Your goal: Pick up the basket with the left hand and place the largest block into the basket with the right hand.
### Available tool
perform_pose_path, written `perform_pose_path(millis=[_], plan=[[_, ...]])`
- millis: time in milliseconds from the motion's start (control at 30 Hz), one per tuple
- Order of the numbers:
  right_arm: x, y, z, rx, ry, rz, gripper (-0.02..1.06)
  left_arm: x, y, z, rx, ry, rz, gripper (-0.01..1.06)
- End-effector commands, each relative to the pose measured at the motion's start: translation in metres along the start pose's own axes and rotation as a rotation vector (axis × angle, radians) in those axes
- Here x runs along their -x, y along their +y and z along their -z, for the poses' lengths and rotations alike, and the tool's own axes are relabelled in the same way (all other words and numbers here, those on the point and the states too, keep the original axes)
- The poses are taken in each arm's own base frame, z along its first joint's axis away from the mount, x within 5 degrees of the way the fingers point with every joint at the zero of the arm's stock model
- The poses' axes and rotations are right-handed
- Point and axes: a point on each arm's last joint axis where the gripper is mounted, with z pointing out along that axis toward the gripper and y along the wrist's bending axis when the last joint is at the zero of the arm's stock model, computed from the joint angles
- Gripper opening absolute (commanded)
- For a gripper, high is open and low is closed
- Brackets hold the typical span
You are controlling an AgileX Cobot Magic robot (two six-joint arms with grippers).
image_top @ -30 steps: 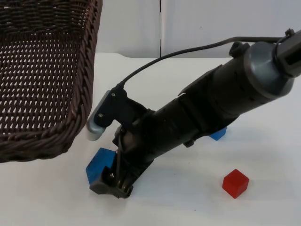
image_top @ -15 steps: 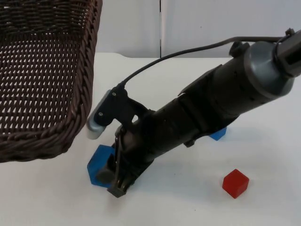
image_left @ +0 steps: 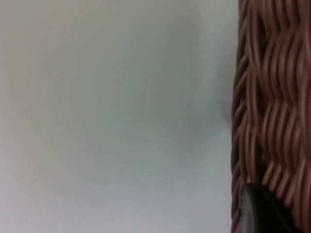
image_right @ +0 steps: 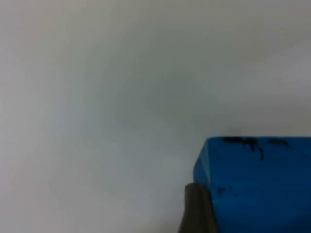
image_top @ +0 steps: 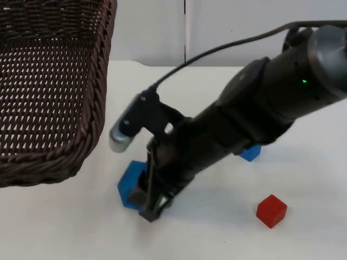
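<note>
The right gripper (image_top: 149, 203) is clamped on the big blue block (image_top: 132, 183), low over the table (image_top: 217, 233), and the basket (image_top: 81, 135) hangs up to its left

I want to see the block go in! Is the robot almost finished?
About halfway. Done: the basket looks lifted, held up at the left, with the left gripper at its rim. In hand: the right gripper has the big blue block between its fingers, down by the table. Left: carry the block over and drop it into the basket, which looks empty.
</note>
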Motion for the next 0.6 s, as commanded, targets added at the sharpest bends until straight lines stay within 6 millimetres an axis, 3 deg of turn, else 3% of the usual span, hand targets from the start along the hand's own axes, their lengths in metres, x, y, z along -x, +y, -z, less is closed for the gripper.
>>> perform_pose_path(millis=[0,567], plan=[[-0.001,0.003,0.01,-0.001,0.003,0.008,0.0,0.0,-0.003,0.004,-0.011,-0.028,0.0,0.0],[-0.011,0.026,0.08,0.012,-0.008,0.015,0.0,0.0,-0.003,0.004,-0.009,-0.026,-0.001,0.0]])
